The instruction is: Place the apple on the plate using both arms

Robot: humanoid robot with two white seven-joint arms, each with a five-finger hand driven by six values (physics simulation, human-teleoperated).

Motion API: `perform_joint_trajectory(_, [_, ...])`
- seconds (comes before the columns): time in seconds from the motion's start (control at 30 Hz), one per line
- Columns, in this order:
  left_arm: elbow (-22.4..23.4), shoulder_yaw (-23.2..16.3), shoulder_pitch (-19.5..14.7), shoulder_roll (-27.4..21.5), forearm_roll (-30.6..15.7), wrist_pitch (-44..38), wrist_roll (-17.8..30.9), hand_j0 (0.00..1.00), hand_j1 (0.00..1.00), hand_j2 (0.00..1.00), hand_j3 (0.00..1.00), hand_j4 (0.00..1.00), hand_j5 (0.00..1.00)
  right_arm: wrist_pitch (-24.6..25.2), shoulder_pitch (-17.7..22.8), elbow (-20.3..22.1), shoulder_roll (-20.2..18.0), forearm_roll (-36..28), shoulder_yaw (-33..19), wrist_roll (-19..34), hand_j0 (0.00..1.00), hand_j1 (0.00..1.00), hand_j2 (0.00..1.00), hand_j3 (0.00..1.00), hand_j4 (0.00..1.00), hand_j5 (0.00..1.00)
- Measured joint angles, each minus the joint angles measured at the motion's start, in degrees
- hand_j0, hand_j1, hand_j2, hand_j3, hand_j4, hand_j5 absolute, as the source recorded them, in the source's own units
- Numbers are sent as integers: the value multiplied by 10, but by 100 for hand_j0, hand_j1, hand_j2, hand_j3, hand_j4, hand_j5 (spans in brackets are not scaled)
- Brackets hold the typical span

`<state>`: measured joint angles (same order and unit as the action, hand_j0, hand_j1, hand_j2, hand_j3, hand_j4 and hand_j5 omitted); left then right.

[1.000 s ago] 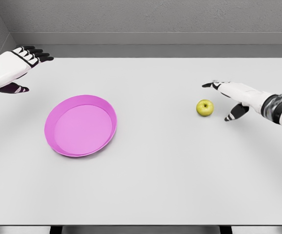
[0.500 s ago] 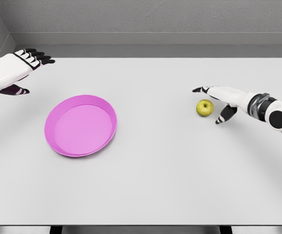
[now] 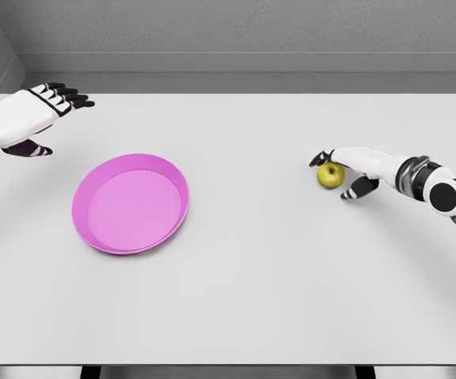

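A small yellow-green apple (image 3: 330, 174) sits on the white table at the right. My right hand (image 3: 337, 174) reaches in from the right and closes around it: the black fingertips (image 3: 318, 160) curl over its top left and the thumb (image 3: 352, 191) lies at its lower right, with the fingers still partly spread. A round magenta plate (image 3: 130, 203) lies at the left centre of the table. My left hand (image 3: 45, 118) hovers open above the far left of the table, up and left of the plate, fingers pointing right.
The white table (image 3: 259, 268) stretches between plate and apple and down to its front edge. A grey wall runs along the back.
My right hand has moved left onto the apple and its fingers have curled around it. My left hand has drifted slightly to the right. Apple and plate have not moved.
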<state>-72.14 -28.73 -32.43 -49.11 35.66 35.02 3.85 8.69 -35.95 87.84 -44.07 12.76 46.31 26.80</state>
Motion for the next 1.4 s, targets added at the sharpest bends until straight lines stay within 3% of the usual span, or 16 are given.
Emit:
perform_joint_trajectory(0.17, [0,0,0,0,0,0,2,100,100,100,100,100,100,-1,0,-1,0,1,5,-1,64,64,64,64,64,64])
perform_joint_trajectory(0.53, [0,-1,0,1,0,0,3,100,100,100,100,100,100,-2,1,0,0,0,8,3,45,45,45,45,45,45])
perform_joint_trajectory(1.4, [0,0,0,-3,-1,0,3,100,100,100,100,100,100,-2,-29,16,-3,3,3,10,41,41,41,41,41,41])
